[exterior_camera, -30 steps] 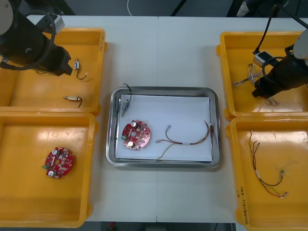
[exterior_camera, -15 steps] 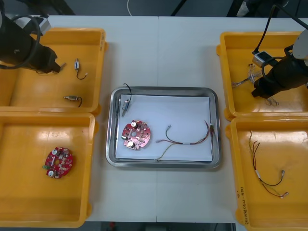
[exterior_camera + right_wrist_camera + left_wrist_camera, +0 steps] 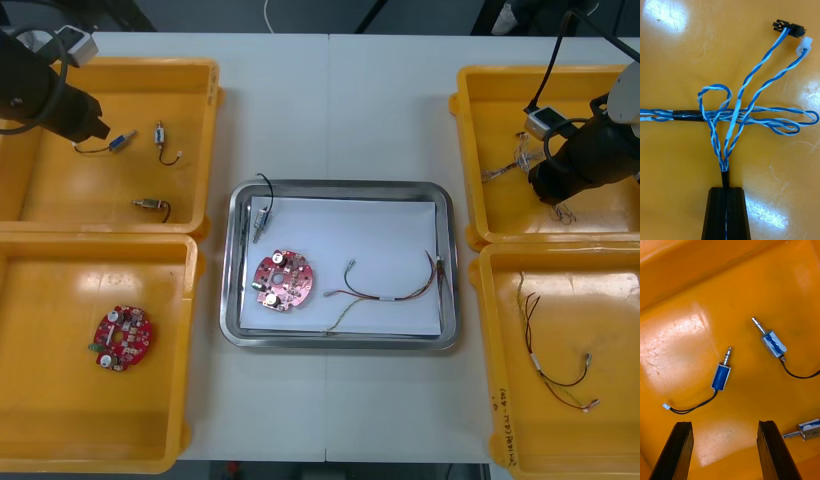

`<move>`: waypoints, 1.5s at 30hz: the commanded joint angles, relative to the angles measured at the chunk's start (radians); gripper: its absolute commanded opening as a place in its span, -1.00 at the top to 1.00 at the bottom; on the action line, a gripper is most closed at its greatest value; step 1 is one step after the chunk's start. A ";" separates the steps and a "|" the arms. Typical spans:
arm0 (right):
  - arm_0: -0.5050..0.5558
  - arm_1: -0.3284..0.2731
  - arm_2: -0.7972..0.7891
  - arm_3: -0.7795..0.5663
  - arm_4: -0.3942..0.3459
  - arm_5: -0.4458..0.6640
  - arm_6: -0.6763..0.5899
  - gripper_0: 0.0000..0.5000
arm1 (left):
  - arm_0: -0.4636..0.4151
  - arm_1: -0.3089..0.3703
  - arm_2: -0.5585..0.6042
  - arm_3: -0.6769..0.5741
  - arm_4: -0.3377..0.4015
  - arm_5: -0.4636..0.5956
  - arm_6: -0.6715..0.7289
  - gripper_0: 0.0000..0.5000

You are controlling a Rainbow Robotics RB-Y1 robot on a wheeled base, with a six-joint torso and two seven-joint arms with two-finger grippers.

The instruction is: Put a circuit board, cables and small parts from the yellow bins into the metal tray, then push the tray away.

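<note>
Cable is the matter in hand: the twisted blue and white cable (image 3: 737,112) lies in the right yellow bin (image 3: 600,85), off to the tray's right and level with its far edge. The right pincer (image 3: 726,189) is closed on a thin black-sleeved stretch of it. It looks light and limp (its loops cross another bundle of the same kind), so I judge it will trail and may drag its neighbour along; that sleeve seems the soundest hold.

The right wrist view shows this pinch and the two connectors. The front view hides them behind the arm, yet shows the metal tray (image 3: 340,188) holding a round red circuit board (image 3: 283,280). The left pincer (image 3: 724,423) hangs open over small metal parts (image 3: 721,375) in the left yellow bin (image 3: 190,75), off the tray's far left corner.
</note>
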 commanded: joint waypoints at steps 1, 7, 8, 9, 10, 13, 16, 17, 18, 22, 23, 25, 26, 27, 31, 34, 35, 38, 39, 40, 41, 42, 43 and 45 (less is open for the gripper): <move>0.012 0.004 -0.007 -0.035 0.007 -0.007 0.019 1.00 | -0.080 -0.008 0.029 0.070 0.001 -0.055 -0.138 -1.00; 0.012 -0.014 -0.016 -0.124 0.026 0.048 0.017 1.00 | -0.103 -0.051 0.017 0.167 -0.002 -0.147 -0.164 -1.00; 0.014 -0.018 -0.030 -0.148 0.030 0.081 0.017 1.00 | -0.108 -0.059 0.007 0.184 -0.002 -0.167 -0.164 -1.00; 0.012 -0.021 -0.049 -0.173 0.033 0.116 0.016 1.00 | -0.113 -0.067 0.000 0.201 -0.005 -0.184 -0.165 -1.00; 0.012 -0.024 -0.070 -0.194 0.036 0.157 0.020 1.00 | -0.114 -0.074 -0.002 0.215 -0.006 -0.201 -0.167 -1.00; 0.012 -0.031 -0.108 -0.245 0.041 0.239 0.022 1.00 | -0.114 -0.091 -0.002 0.239 -0.008 -0.233 -0.175 -1.00; 0.012 -0.042 -0.150 -0.308 0.046 0.338 0.017 1.00 | -0.114 -0.105 -0.003 0.258 -0.016 -0.256 -0.187 -1.00; 0.014 -0.045 -0.165 -0.335 0.047 0.372 0.017 1.00 | -0.114 -0.107 -0.008 0.261 -0.017 -0.260 -0.190 -1.00; 0.014 -0.050 -0.176 -0.365 0.052 0.404 0.017 1.00 | -0.114 -0.108 -0.019 0.262 -0.020 -0.268 -0.191 -1.00; 0.012 -0.060 -0.184 -0.449 0.072 0.493 0.013 1.00 | -0.114 -0.107 -0.043 0.281 -0.011 -0.300 -0.201 -1.00; 0.014 -0.065 -0.184 -0.475 0.076 0.513 0.011 1.00 | -0.114 -0.107 -0.049 0.287 -0.011 -0.313 -0.204 -1.00; 0.012 -0.070 -0.184 -0.530 0.084 0.513 0.011 1.00 | -0.114 -0.107 -0.062 0.305 -0.016 -0.339 -0.213 -1.00; 0.014 -0.070 -0.184 -0.544 0.084 0.513 0.014 1.00 | -0.114 -0.108 -0.062 0.311 -0.016 -0.345 -0.214 -1.00; 0.014 -0.071 -0.184 -0.572 0.085 0.513 0.019 1.00 | -0.114 -0.108 -0.062 0.320 -0.017 -0.357 -0.221 -1.00; 0.014 -0.071 -0.174 -0.667 0.069 0.513 0.028 1.00 | -0.114 -0.111 -0.062 0.340 -0.016 -0.371 -0.231 -1.00; 0.014 -0.071 -0.145 -0.728 0.036 0.513 0.040 1.00 | -0.114 -0.111 -0.068 0.351 0.004 -0.382 -0.237 -1.00; 0.012 -0.073 -0.141 -0.739 0.024 0.513 0.042 1.00 | -0.113 -0.111 -0.071 0.354 0.009 -0.383 -0.239 -1.00; 0.014 -0.076 -0.118 -0.788 -0.030 0.513 0.048 1.00 | -0.113 -0.111 -0.092 0.366 0.027 -0.411 -0.242 -1.00; 0.014 -0.077 -0.105 -0.803 -0.053 0.513 0.050 1.00 | -0.113 -0.111 -0.098 0.374 0.033 -0.423 -0.244 -1.00; 0.014 -0.077 -0.091 -0.817 -0.073 0.513 0.051 1.00 | -0.113 -0.111 -0.105 0.383 0.041 -0.431 -0.245 -1.00; 0.014 -0.077 -0.085 -0.825 -0.082 0.513 0.053 1.00 | -0.113 -0.111 -0.105 0.386 0.044 -0.435 -0.247 -1.00; 0.014 -0.079 -0.068 -0.840 -0.097 0.513 0.054 1.00 | -0.113 -0.111 -0.106 0.391 0.049 -0.437 -0.250 -1.00; 0.014 -0.080 -0.050 -0.857 -0.114 0.513 0.057 1.00 | -0.113 -0.111 -0.106 0.391 0.047 -0.437 -0.253 -1.00; 0.014 -0.082 -0.021 -0.882 -0.137 0.513 0.059 1.00 | -0.106 -0.111 -0.106 0.391 0.047 -0.437 -0.256 -1.00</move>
